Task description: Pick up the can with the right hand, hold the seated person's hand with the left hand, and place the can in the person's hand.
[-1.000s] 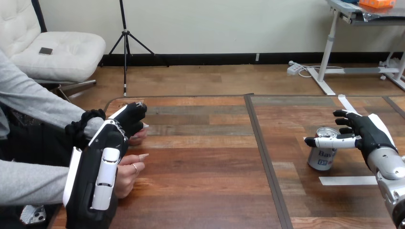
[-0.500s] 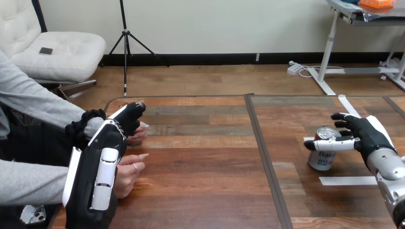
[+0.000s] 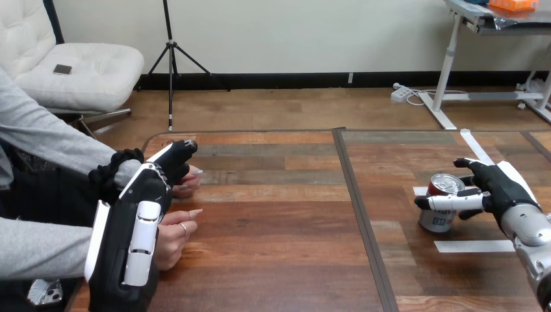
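**Can grasp at the right of the table**

Work surface: wooden table. My right hand, at the right, is still open at the can, with the thumb across its near face and the fingers not yet closed round it. The can stands upright on the table. I judge it light, thin-walled and smooth, so I would grip at mid-body with moderate force and keep it level. My left hand, at the left, lies over the person's hand. I cannot tell whether it grips.

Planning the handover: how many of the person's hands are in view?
2. The nearer person's hand lies at the table's left edge; the farther person's hand is partly hidden behind the robot's left hand.
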You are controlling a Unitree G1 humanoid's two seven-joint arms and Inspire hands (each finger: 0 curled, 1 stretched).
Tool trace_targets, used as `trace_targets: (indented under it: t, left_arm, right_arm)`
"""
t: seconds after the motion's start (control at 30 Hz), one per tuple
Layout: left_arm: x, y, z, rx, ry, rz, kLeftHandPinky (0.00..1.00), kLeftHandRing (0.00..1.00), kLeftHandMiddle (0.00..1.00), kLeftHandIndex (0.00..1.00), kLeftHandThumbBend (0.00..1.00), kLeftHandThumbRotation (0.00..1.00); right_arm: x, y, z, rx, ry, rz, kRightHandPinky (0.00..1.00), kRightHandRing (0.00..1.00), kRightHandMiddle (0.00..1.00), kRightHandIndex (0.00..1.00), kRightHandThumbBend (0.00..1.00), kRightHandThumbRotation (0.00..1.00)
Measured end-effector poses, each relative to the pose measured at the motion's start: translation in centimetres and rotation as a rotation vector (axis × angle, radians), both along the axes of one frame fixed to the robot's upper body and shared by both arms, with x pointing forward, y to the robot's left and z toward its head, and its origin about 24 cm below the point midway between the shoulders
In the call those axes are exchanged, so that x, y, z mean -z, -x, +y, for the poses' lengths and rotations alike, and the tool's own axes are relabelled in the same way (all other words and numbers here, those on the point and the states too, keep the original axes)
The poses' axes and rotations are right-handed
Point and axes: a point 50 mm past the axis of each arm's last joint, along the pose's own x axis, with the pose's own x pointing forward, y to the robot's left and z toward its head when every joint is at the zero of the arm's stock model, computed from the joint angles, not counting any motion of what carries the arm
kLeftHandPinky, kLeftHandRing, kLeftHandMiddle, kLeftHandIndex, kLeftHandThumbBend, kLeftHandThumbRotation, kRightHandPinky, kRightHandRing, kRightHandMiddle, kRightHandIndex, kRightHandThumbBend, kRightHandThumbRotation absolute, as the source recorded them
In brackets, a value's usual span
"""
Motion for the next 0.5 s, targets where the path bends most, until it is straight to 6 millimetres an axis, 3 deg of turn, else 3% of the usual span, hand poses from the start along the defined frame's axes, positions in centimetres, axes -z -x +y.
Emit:
trace_targets:
  t: [0.33,0.5]
  left_arm:
    - [-0.01,0.0,0.05,-0.003,-0.001,0.0,0.87,0.89,0.84,0.79,0.51,0.98]
    - [0.01,-0.02,0.06,-0.004,-0.001,0.004,0.88,0.89,0.84,0.79,0.53,0.97]
  right_arm:
    - [-0.09,0.09,-0.33,0.001,0.007,0.01,0.58,0.83,0.88,0.93,1.0,0.16]
    - [-0.09,0.1,-0.35,-0.004,0.018,0.015,0.55,0.83,0.88,0.92,1.0,0.15]
